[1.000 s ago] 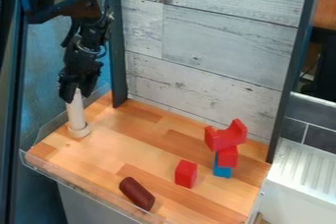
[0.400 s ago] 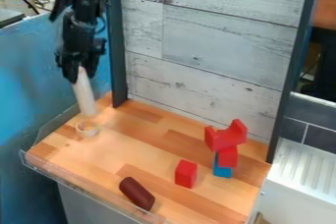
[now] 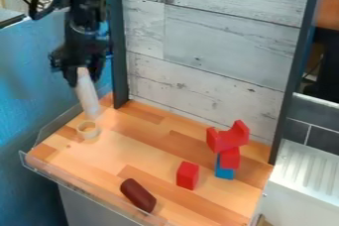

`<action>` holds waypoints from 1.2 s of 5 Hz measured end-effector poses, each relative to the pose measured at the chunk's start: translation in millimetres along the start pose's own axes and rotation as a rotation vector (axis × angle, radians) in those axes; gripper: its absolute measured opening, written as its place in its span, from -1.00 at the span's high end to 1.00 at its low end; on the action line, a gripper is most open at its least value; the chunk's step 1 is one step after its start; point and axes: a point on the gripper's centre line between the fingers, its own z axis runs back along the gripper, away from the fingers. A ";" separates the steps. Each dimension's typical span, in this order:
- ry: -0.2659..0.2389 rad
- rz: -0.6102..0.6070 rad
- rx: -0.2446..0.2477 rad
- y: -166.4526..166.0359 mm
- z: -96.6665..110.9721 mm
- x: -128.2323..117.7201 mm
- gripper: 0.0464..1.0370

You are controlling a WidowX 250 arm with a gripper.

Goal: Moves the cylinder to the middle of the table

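Note:
At the upper left, the black gripper (image 3: 83, 75) hangs down, shut on the top end of a long white cylinder (image 3: 87, 93). The cylinder tilts slightly, its lower end just above and behind a pale ring (image 3: 88, 130) that lies on the left part of the wooden table (image 3: 116, 153). A dark brown cylinder (image 3: 138, 195) lies on its side near the table's front edge.
A red block (image 3: 187, 175) stands right of the brown cylinder. Behind it on the right is a stack with a blue block (image 3: 224, 169) at the bottom and red blocks (image 3: 230, 158) above. Dark posts and a plank wall (image 3: 212, 46) bound the back.
The gripper has lifted the white cylinder up out of the ring, and the cylinder has gone from nearly upright to tilted. The ring has shifted a little to the right, and the blocks have stayed put.

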 end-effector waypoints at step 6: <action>-0.093 -0.391 0.011 -45.7 9.9 -41.7 -0.01</action>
